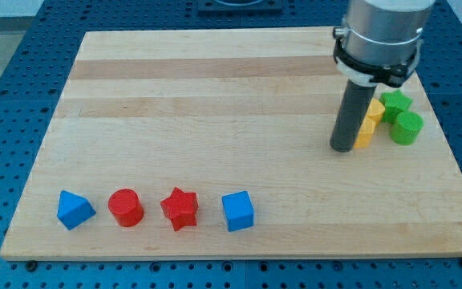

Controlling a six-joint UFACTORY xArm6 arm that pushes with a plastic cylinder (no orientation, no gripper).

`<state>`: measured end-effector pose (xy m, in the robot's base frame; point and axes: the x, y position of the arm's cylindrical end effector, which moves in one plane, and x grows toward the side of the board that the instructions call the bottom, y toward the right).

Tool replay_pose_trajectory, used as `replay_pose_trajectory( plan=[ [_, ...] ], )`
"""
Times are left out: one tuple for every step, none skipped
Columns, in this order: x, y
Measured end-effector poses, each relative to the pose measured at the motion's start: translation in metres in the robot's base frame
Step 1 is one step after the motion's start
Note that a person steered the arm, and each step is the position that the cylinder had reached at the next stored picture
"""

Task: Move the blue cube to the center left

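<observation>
The blue cube sits near the view's bottom, at the right end of a row of blocks. My tip rests on the board at the view's right, far from the cube, up and to its right. The tip stands just left of a yellow block.
In the row left of the cube are a red star, a red cylinder and a blue wedge-like block. By the tip are a second yellow block, a green star-like block and a green cylinder. The wooden board lies on a blue pegboard.
</observation>
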<state>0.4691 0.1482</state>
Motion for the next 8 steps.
replay_pose_trajectory(
  plan=[
    [0.000,0.012],
    [0.003,0.016],
    [0.030,0.011],
    [0.064,-0.015],
    [0.101,-0.050],
    [0.129,-0.086],
    [0.143,-0.109],
    [0.138,-0.122]
  ],
)
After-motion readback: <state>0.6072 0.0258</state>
